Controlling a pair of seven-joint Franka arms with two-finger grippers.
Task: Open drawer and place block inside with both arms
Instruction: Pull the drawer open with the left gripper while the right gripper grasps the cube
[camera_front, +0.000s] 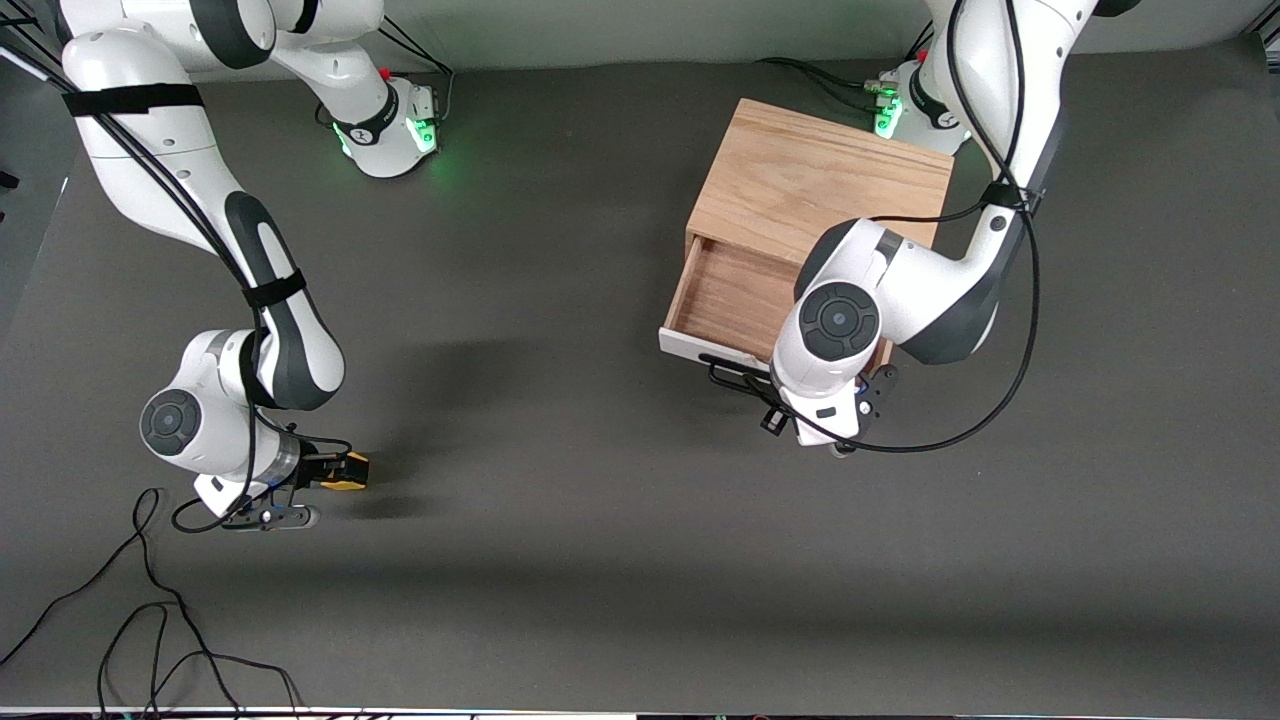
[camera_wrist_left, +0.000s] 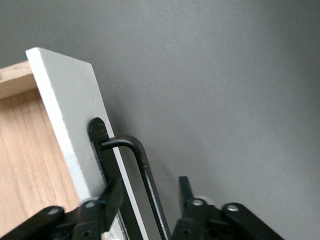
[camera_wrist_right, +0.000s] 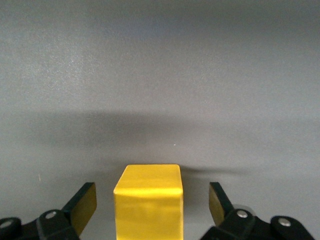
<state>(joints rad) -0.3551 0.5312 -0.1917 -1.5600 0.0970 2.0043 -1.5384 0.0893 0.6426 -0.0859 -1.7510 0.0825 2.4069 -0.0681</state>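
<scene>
The left gripper (camera_wrist_left: 148, 200) stands spread around the handle (camera_wrist_left: 142, 170) of the open drawer (camera_front: 725, 300), while the right gripper (camera_wrist_right: 152, 205) stands spread around the block (camera_wrist_right: 148, 200).

No legible text or labels anywhere.

The table (camera_front: 620, 560) is covered in a matt, dark grey surface with a fine, slightly grainy texture. The cabinet (camera_front: 820, 180) is made of light wood with visible grain and a dull, unvarnished look. The same pale grained wood is seen inside the drawer (camera_front: 730, 295), while its front panel (camera_wrist_left: 70, 105) is painted smooth matt white. The bar handle (camera_wrist_left: 142, 165) is black metal with a faint sheen. The block (camera_wrist_right: 148, 200) is smooth, glossy yellow. The arms (camera_front: 900, 290) are shelled in glossy white plastic, with dark grey joints and black rubbery cables (camera_front: 150, 600).
</scene>
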